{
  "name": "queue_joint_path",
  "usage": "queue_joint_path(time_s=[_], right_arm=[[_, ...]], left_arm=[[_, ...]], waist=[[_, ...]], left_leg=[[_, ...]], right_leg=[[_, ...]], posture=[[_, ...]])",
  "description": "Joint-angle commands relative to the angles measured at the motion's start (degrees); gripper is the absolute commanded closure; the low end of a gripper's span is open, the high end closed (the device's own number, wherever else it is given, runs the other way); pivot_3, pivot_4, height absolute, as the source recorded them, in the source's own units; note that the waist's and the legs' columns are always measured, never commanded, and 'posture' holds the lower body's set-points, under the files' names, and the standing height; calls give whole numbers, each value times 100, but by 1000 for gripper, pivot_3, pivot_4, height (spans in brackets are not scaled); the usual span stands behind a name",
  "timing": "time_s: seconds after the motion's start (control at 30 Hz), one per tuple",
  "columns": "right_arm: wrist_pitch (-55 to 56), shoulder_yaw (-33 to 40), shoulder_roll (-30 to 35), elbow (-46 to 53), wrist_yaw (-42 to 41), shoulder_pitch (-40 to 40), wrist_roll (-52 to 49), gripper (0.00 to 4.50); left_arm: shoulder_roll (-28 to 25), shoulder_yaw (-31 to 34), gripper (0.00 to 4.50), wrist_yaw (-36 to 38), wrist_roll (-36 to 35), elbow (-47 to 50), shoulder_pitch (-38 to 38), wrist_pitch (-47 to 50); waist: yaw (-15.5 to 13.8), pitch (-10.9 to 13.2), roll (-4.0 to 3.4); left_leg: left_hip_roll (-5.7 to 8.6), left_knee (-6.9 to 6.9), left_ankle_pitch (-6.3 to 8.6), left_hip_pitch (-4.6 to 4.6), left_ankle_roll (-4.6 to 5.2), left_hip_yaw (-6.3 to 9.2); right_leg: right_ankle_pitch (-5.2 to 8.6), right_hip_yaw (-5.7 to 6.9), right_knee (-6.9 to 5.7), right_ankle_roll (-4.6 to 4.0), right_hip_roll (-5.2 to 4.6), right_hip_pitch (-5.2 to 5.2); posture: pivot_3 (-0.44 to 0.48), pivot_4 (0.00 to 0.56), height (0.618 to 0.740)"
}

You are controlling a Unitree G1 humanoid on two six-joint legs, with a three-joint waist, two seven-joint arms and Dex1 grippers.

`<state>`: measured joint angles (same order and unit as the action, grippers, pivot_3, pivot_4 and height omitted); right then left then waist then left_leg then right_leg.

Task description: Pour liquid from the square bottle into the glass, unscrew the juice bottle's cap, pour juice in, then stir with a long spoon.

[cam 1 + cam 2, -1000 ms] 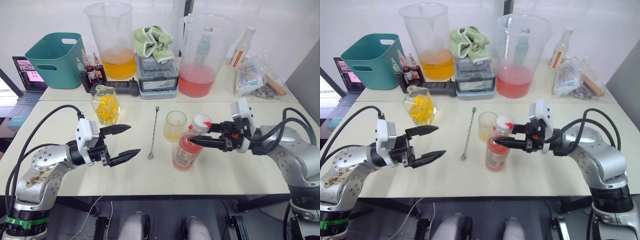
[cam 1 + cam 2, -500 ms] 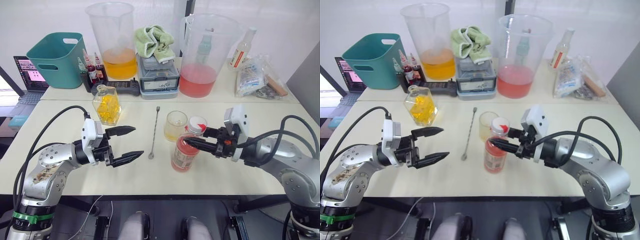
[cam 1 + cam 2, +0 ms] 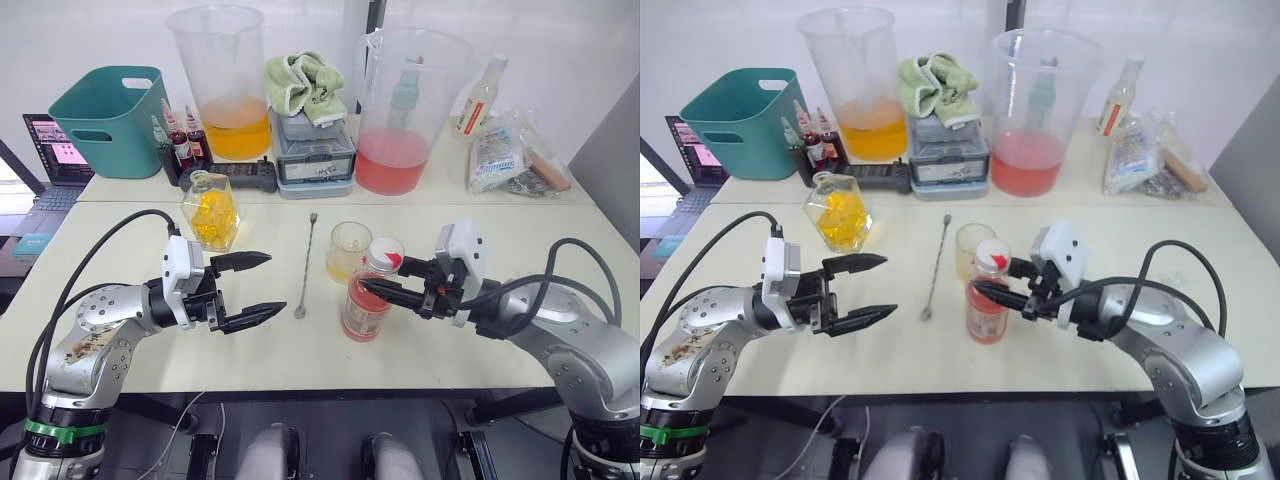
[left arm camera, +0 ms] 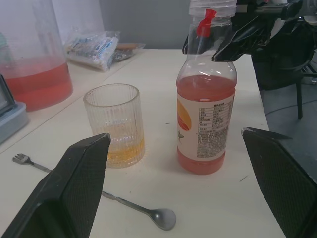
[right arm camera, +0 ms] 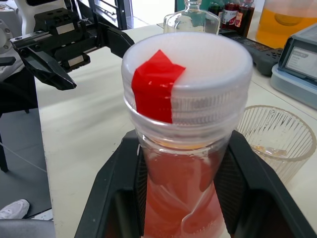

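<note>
Right gripper [image 3: 372, 289] clasping juice bottle [image 3: 366, 300] below its cap [image 3: 385, 252], left gripper [image 3: 262, 287] spread wide, hovering empty near spoon [image 3: 307, 266], glass [image 3: 349, 251] beside bottle

Bare table [image 3: 480, 215] lies right of the juice bottle [image 3: 366, 295] and along the near edge in front of it. The right gripper [image 3: 372, 288] brackets the bottle's neck, blocking approach from the right. The glass [image 3: 350, 251] stands just behind-left of the bottle, nearly touching, leaving no passage between. The long spoon [image 3: 307, 266] lies on the table left of the glass. The left gripper [image 3: 262, 285], fingers spread, occupies the space beyond the spoon. The square bottle [image 3: 211, 209] stands behind it.
</note>
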<state>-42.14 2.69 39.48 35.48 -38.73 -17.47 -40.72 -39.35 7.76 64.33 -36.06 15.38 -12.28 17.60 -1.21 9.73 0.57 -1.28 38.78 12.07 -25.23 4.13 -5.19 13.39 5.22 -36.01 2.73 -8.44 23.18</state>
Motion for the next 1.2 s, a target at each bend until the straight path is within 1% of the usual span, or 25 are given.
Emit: queue_joint_path(time_s=[0.03,0.13,0.17,0.33,0.53,0.6,0.67,0.77,0.8,0.9,1.0,1.2], right_arm=[[34,21,18,81,-66,7,-54,1089],[41,102,77,55,-150,-7,-106,94],[41,134,99,46,-184,-8,-125,38],[130,523,484,-134,-618,48,-232,38],[168,1070,796,-200,-977,259,-448,38],[158,1532,1037,-191,-1287,569,-616,38],[174,1740,1162,-183,-1427,723,-715,38],[-103,2515,1408,-147,-1580,1178,-1104,38],[-145,2657,1458,-129,-1597,1274,-1196,38],[-286,3002,1516,40,-1534,1566,-1499,38],[-380,3316,1337,516,-1159,1983,-1835,38],[-285,3343,1176,899,-675,2319,-2031,38]], left_arm=[[-110,69,0,80,-60,87,-106,3],[-114,13,0,108,-63,69,-199,21],[-115,-3,0,120,-81,68,-231,43],[-48,-142,0,349,-170,-7,-414,66],[113,-359,0,693,-76,-382,-553,-79],[194,-481,0,608,-63,-406,-749,56],[229,-531,0,573,-50,-425,-855,115],[411,-828,0,449,-167,-372,-1411,586],[452,-883,0,422,-169,-368,-1524,689],[709,-1113,0,180,-79,-401,-1936,976],[1211,-1699,0,-208,122,-457,-2577,1495],[1703,-1935,0,-419,207,-731,-2941,1744]], waist=[[-2,0,0],[-9,0,0],[-12,0,0],[-35,0,0],[-34,0,1],[-88,1,1],[-109,1,1],[-151,2,3],[-167,2,3],[-140,0,6],[-165,2,8],[-105,2,9]], left_leg=[[0,0,0,0,0,0],[1,0,0,0,0,0],[1,1,0,0,0,0],[2,2,0,-1,1,1],[1,1,1,-1,1,0],[2,2,1,-1,2,0],[4,5,2,-2,5,1],[4,8,2,-2,5,4],[4,10,2,-2,5,7],[5,12,3,-1,6,7],[9,10,2,-2,6,14],[18,12,3,-1,8,18]], right_leg=[[0,0,0,0,0,0],[0,0,1,0,0,0],[0,0,1,0,0,0],[0,0,3,0,-1,-2],[0,0,3,-1,1,-1],[0,1,4,0,1,-4],[0,1,7,0,-2,-7],[0,1,5,0,-1,-10],[0,4,6,0,-1,-12],[0,1,6,1,-1,-15],[0,2,3,1,-1,-15],[1,-8,2,4,1,-15]], posture=[[0,150,736],[0,150,736],[0,150,736],[0,150,736],[0,150,736],[0,150,736],[0,150,736],[0,150,736],[0,150,736],[0,150,736],[0,150,736],[0,150,736]])
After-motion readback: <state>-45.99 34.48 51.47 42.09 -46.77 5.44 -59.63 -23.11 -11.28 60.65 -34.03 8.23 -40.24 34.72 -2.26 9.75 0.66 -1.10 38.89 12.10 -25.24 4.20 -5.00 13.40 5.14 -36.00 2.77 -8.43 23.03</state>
